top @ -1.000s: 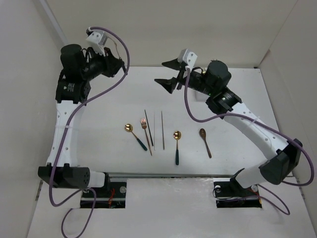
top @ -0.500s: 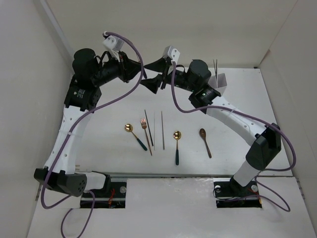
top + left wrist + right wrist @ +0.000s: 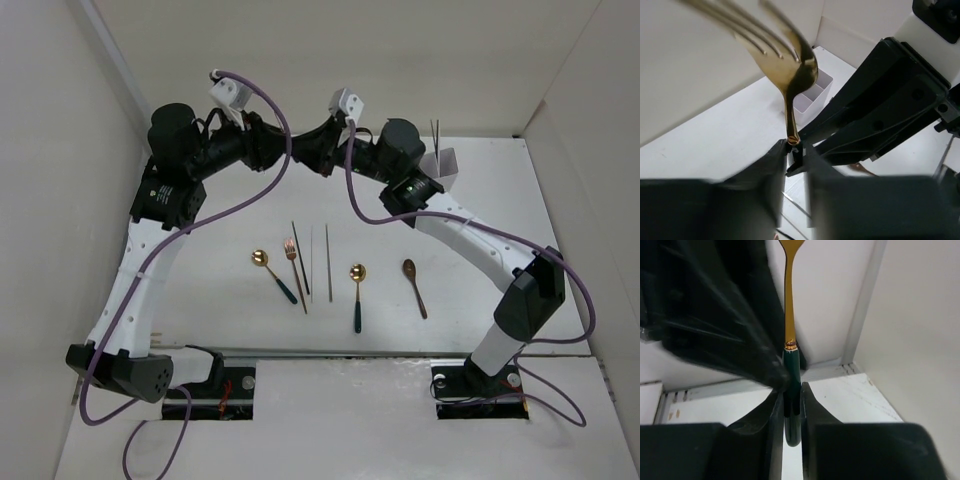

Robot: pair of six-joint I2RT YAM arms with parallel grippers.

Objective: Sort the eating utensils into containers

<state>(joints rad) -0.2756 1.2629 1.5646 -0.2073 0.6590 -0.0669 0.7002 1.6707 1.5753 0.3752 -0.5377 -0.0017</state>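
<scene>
Nearest me, a row of utensils lies on the surface, well apart from both arms: teal-handled gold spoon, copper fork, three thin chopsticks, second gold spoon, brown spoon; farther back, up off the surface, my two end effectors meet tip to tip; my left end effector is opening around the gold-headed fork just below the gold collar, tines up and tilted; my right end effector is pressed together on the same fork's teal handle, near its butt end; farthest, back right, the white divided box stands on the surface; dark chopsticks stand upright in it; which compartment, can't tell.
</scene>
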